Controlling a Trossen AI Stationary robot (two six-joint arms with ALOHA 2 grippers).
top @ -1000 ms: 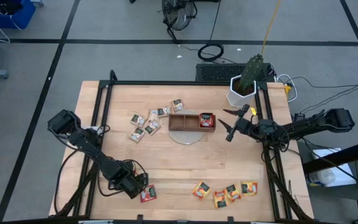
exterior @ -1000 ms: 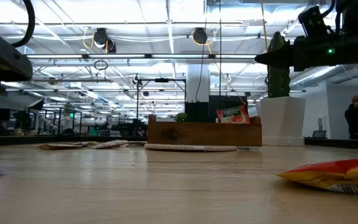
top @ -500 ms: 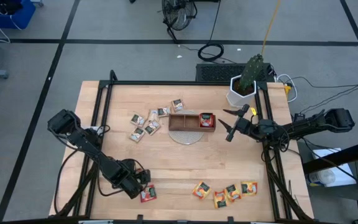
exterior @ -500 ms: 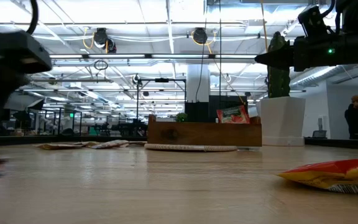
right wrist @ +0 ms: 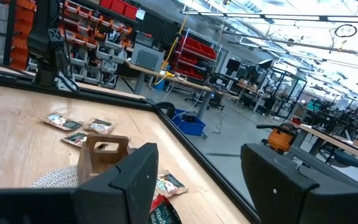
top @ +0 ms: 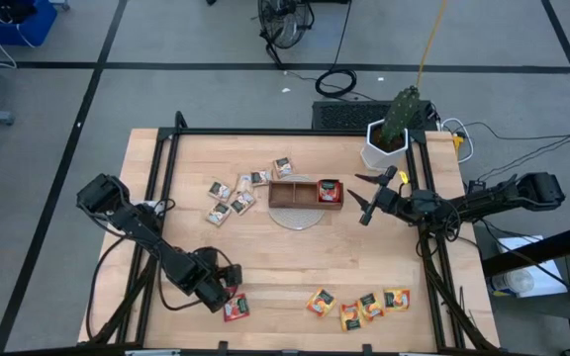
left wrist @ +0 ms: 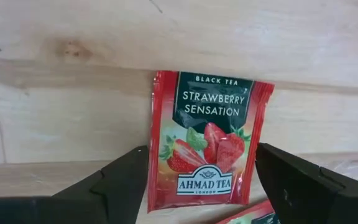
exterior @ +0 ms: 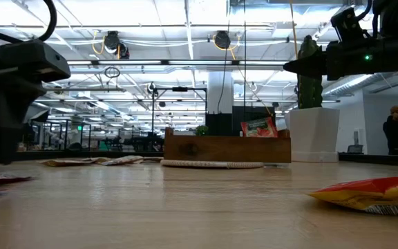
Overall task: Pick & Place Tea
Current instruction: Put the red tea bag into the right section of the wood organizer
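A red tea sachet (left wrist: 207,146) lies flat on the table near its front left. My left gripper (left wrist: 201,177) points down over it, open, one finger on either side and apart from it. In the high view that gripper (top: 226,295) stands just beside the red sachet (top: 236,310). A second red sachet (left wrist: 247,214) peeks in beside the first. My right gripper (top: 368,204) hangs open and level above the table, right of the wooden tray (top: 292,192). One red sachet (top: 329,190) stands in the tray's right compartment.
Several pale beige sachets (top: 236,193) lie left of the tray, and orange-yellow sachets (top: 359,305) lie at the front right. A round woven mat (top: 295,218) lies under the tray. A white pot with a plant (top: 389,140) stands at the far right.
My left gripper has stayed over the red sachet at the front left and has tipped about its wrist, so more of the arm shows at the left of the low view. The sachet has slid a little.
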